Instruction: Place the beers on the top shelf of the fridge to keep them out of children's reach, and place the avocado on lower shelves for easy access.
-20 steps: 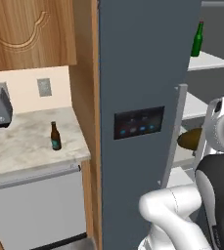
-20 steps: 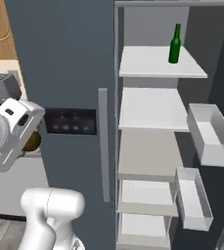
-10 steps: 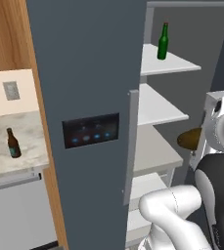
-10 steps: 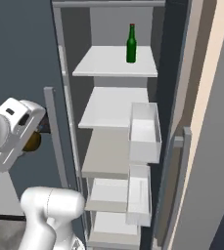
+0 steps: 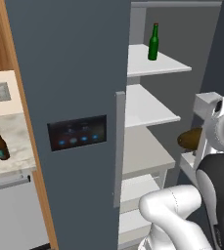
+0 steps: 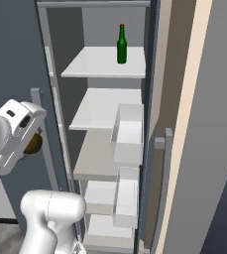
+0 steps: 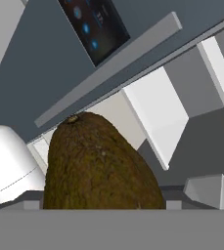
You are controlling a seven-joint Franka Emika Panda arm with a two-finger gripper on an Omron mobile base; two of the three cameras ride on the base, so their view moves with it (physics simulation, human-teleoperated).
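- On the top shelf (image 6: pixel 95 64) of the open fridge (image 5: pixel 69 88), near its right edge, we see the green beer (image 6: pixel 121 44) standing upright.
- Our gripper (image 5: pixel 197 139) is clamped on the avocado (image 7: pixel 101 166), level with the middle shelves.
- At the left, the brown beer (image 5: pixel 1 144) stands on the counter (image 5: pixel 15 156).

I see a dark blue-grey fridge (image 5: pixel 69 73) with white shelves (image 6: pixel 107 63), a plain green bottle (image 5: pixel 153 42), a brown bottle (image 5: pixel 1 145) with teal label, and an olive-brown avocado (image 7: pixel 101 166).
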